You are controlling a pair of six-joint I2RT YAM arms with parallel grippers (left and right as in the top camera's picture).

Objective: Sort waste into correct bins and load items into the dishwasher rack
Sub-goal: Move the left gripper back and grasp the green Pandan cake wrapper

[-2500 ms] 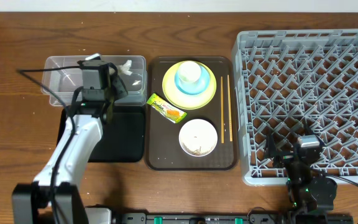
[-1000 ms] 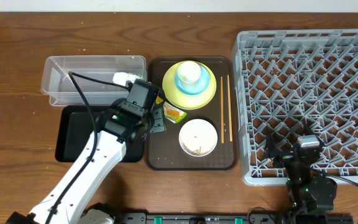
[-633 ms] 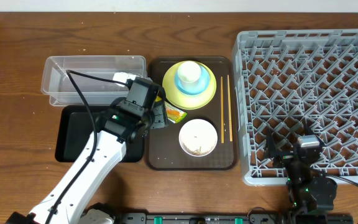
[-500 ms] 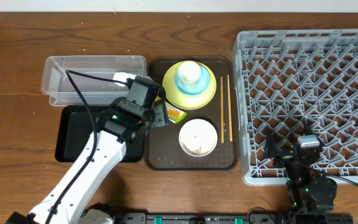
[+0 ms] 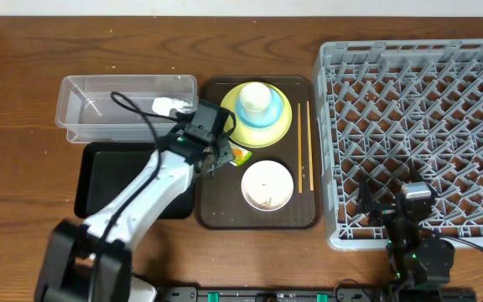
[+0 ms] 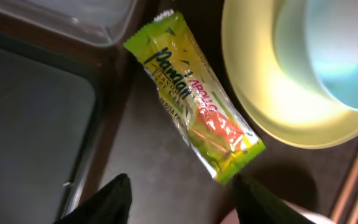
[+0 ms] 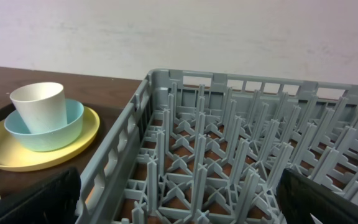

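Note:
My left gripper (image 5: 217,156) is open and hangs just above the yellow-green and orange snack wrapper (image 6: 194,107), which lies flat on the brown tray; in the left wrist view its lower end lies just beyond the right fingertip. The crumpled white tissue (image 5: 170,106) lies in the clear tub (image 5: 99,113). The black tray (image 5: 107,180) sits in front of the tub. The white cup (image 5: 255,96) stands in the light blue bowl (image 5: 257,115) on the yellow-green plate (image 5: 279,126). The white bowl (image 5: 267,184) holds rice scraps. The chopsticks (image 5: 304,147) lie beside it. My right gripper (image 7: 179,205) is open at the front of the grey rack (image 5: 418,126).
The dark brown serving tray (image 5: 216,210) holds the dishes and wrapper between the bins and the rack. The wooden table (image 5: 23,101) runs left of the bins. The rack's pegs (image 7: 229,143) stand directly before my right gripper.
My left arm has swung from the clear tub, where the tissue now lies, to the brown tray and moved closer over the wrapper. The right arm has not moved.

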